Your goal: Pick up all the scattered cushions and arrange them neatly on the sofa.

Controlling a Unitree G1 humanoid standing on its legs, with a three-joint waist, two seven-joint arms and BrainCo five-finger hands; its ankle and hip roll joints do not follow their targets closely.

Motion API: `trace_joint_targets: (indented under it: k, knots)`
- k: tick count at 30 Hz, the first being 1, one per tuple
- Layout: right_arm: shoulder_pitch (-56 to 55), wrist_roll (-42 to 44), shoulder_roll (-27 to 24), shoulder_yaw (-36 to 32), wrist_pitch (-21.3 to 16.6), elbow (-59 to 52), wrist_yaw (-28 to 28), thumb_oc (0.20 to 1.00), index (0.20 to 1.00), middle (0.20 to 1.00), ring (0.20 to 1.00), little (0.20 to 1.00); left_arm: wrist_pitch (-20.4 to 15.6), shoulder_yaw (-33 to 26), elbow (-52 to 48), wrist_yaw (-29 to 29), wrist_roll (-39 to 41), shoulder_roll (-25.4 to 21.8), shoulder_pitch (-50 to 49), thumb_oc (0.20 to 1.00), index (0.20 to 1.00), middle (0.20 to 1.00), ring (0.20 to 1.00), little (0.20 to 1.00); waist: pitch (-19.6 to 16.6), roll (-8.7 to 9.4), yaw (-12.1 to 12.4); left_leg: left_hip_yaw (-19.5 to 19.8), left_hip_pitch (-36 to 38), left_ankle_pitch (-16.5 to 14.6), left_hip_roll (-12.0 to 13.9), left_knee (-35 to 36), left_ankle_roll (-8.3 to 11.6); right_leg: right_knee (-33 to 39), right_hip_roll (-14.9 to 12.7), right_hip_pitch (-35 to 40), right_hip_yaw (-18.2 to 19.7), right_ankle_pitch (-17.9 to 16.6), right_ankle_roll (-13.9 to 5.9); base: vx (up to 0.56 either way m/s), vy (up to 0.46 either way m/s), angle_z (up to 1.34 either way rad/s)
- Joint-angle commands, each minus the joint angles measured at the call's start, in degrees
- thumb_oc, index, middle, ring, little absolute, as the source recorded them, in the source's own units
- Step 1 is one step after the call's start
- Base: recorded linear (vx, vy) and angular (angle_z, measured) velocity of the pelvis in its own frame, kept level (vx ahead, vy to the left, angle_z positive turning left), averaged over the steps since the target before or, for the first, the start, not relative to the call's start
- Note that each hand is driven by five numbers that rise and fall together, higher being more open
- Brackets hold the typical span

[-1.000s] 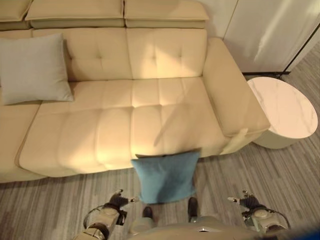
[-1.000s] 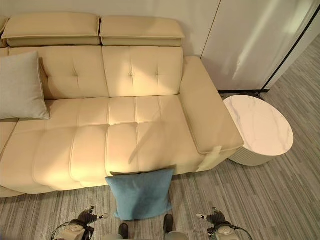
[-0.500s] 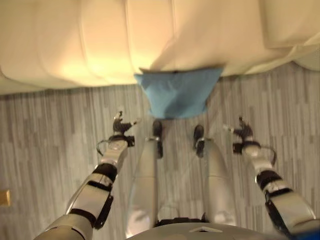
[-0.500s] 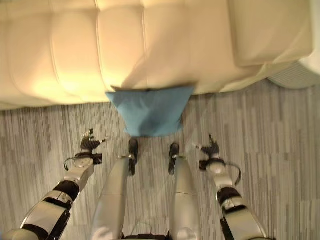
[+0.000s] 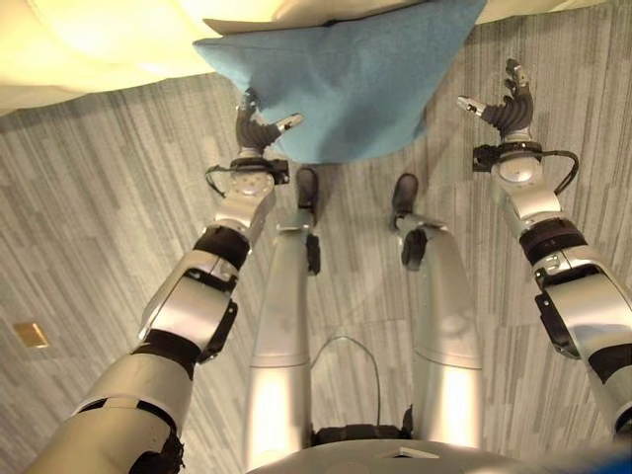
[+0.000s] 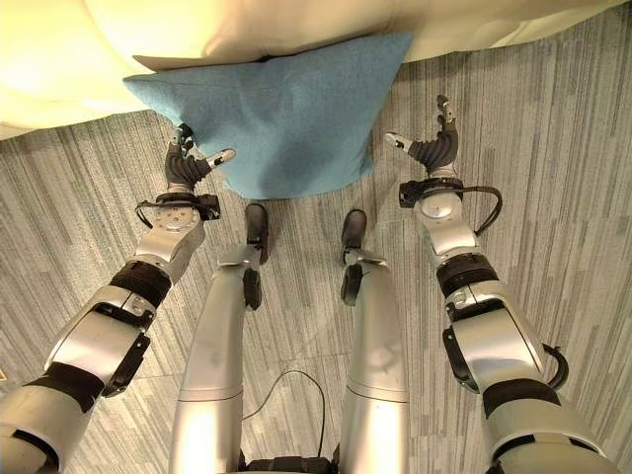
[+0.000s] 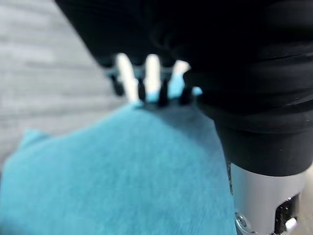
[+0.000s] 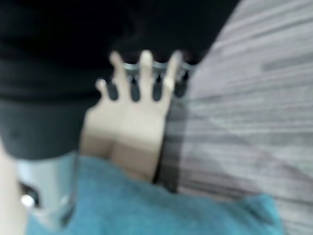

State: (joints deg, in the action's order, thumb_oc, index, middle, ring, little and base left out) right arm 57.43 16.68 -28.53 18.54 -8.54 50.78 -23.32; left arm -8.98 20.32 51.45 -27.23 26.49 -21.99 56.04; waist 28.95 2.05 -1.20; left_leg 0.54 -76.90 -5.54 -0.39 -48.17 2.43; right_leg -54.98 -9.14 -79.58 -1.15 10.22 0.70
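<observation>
Now flanking the blue cushion (image 6: 281, 114) against the sofa (image 6: 59, 59): left hand (image 6: 185, 166) nearer, right hand (image 6: 432, 150) beside, both spread, empty

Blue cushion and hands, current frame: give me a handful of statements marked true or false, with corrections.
1. The blue cushion lies on the grey striped floor against the front of the cream sofa. True.
2. The left hand is clamped round a corner of the cushion. False: its fingers are loosely spread at the cushion's left edge and grip nothing.
3. The right hand is open, off the cushion's right side. True.
4. The cushion already sits on the sofa seat. False: it is on the floor, leaning on the sofa's front.
5. Both hands are at roughly cushion level, one each side. True.
</observation>
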Motion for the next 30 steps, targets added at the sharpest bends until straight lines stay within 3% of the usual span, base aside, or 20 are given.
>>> trace_joint_targets:
  k: [1, 16, 26, 27, 28, 29, 30]
  knots:
    - [-5.2, 0.5, -1.8, 2.1, -2.4, -0.1, -1.4, 1.000, 1.000, 1.000, 1.000, 1.000, -0.8, -0.1, 3.5, -2.0, 1.3, -0.7, -4.2, 1.000, 1.000, 1.000, 1.000, 1.000, -9.2, -1.24, -1.6, 2.2, -2.7, 3.5, -0.9, 7.2, 2.67, 5.3, -1.5, -2.7, 4.0, -5.0, -7.56, 0.06, 0.010, 0.01]
    - [1.3, 0.6, -2.0, 6.2, -2.7, -1.5, 0.1, 1.000, 1.000, 1.000, 1.000, 1.000, -0.9, 3.3, 1.9, -1.5, 1.6, -3.8, 3.9, 1.000, 1.000, 1.000, 1.000, 1.000, -8.3, -1.76, -2.1, 1.6, -10.2, 2.5, -1.5, 3.1, 2.13, 3.0, -0.7, -10.3, 5.6, -4.6, -7.62, 0.03, 0.010, -0.02]
    - [12.9, -1.5, 3.4, 13.2, -1.7, -0.6, 0.9, 1.000, 1.000, 1.000, 1.000, 1.000, -1.7, 7.2, 0.1, -2.7, 2.6, 1.4, 12.4, 1.000, 1.000, 1.000, 1.000, 1.000, -5.9, -3.13, -0.9, 2.4, -11.4, 2.0, -1.9, 0.2, 1.56, 2.1, 0.0, -10.4, 4.5, -4.5, -7.72, 0.01, 0.013, 0.00]
    - [14.0, -1.9, 4.1, 14.1, -1.6, -0.6, 1.1, 0.580, 0.580, 0.580, 0.580, 0.580, -1.8, 7.5, 0.3, -2.6, 3.1, 1.6, 13.2, 1.000, 1.000, 1.000, 1.000, 1.000, -5.9, -3.17, -0.8, 2.4, -11.4, 2.0, -1.8, 0.1, 1.53, 2.0, 0.0, -10.4, 4.3, -4.5, -7.71, 0.00, 0.000, 0.00]
    - [14.8, -1.7, 4.8, 14.5, -1.6, -0.5, 1.2, 0.244, 0.244, 0.244, 0.244, 0.244, -2.1, 7.6, 0.1, -2.6, 3.6, 1.7, 13.9, 0.595, 0.595, 0.595, 0.595, 0.595, -5.9, -3.16, -0.7, 2.4, -11.4, 1.9, -1.8, 0.0, 1.53, 2.1, 0.1, -10.4, 4.3, -4.5, -7.70, 0.00, 0.000, 0.00]
    - [15.4, -1.5, 5.4, 14.6, -1.6, -0.7, 1.3, 0.200, 0.200, 0.200, 0.200, 0.200, -2.4, 7.4, -0.1, -2.6, 4.4, 1.7, 14.5, 0.250, 0.250, 0.250, 0.250, 0.250, -5.9, -3.16, -0.7, 2.5, -11.5, 1.9, -1.9, -0.1, 1.52, 2.2, 0.1, -10.4, 4.2, -4.4, -7.69, 0.00, 0.000, 0.00]
    - [15.7, -0.9, 6.0, 14.4, -1.8, -1.2, 1.3, 0.200, 0.200, 0.200, 0.200, 0.200, -3.0, 7.2, -0.5, -2.7, 5.5, 1.8, 14.9, 0.200, 0.200, 0.200, 0.200, 0.200, -6.0, -3.13, -0.6, 2.6, -11.6, 1.9, -2.0, -0.2, 1.52, 2.2, 0.2, -10.4, 4.0, -4.4, -7.70, 0.00, 0.000, 0.00]
